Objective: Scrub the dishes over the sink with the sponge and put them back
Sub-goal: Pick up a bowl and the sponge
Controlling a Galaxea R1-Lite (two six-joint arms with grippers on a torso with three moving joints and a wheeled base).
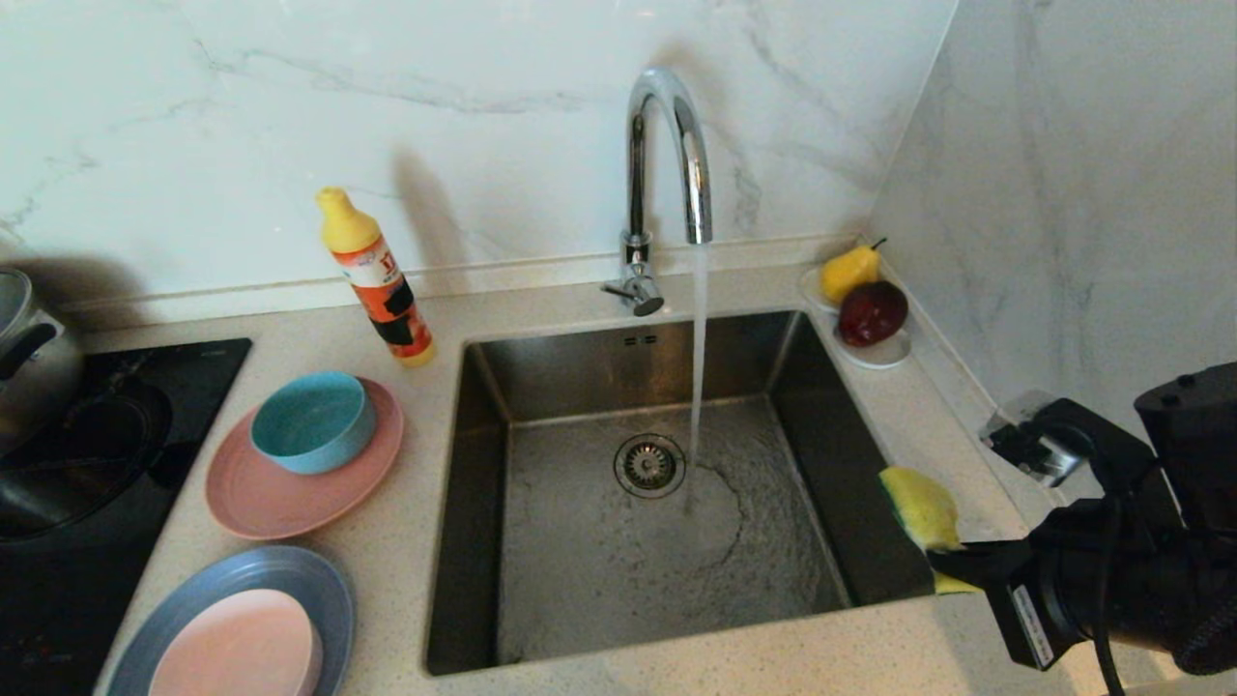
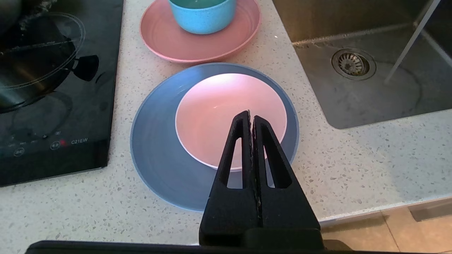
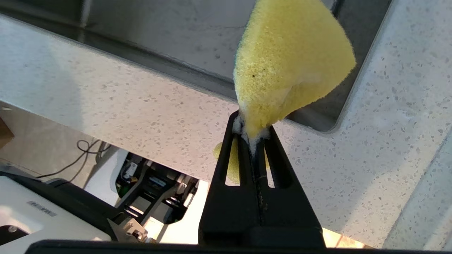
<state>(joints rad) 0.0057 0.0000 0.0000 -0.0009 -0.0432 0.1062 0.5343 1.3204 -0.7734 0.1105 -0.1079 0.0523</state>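
A: Starting at the far left, what's on the bench?

B: A steel pot (image 1: 29,358) on a black cooktop (image 1: 106,464). Beside that, the salmon-pink plate (image 1: 290,493) with the teal bowl (image 1: 311,421) sitting in it, and nearer the robot the grey-blue plate (image 2: 159,165) carrying the pale pink bowl (image 2: 212,113). An orange dish-soap bottle (image 1: 379,280) with a yellow cap stands behind them, near the wall.

A: And the left tool?

B: The left tool (image 2: 251,118) hangs above the pale pink bowl, its fingers pressed together on nothing.

A: The middle?

B: The sink (image 1: 483,464), sunk into the bench, with its round drain (image 1: 649,465) in the floor. The chrome tap (image 1: 667,164) is running; a stream of water lands just beside the drain.

A: Then the right side?

B: A small white saucer (image 1: 884,353) with a yellow pear and a dark red fruit sits at the sink's back right corner. Nearer the robot, the right tool (image 3: 252,135) is clamped on the sponge (image 1: 920,505), pinching one end so the yellow bulk stands out past the fingertips, over the sink's right rim near the front corner.
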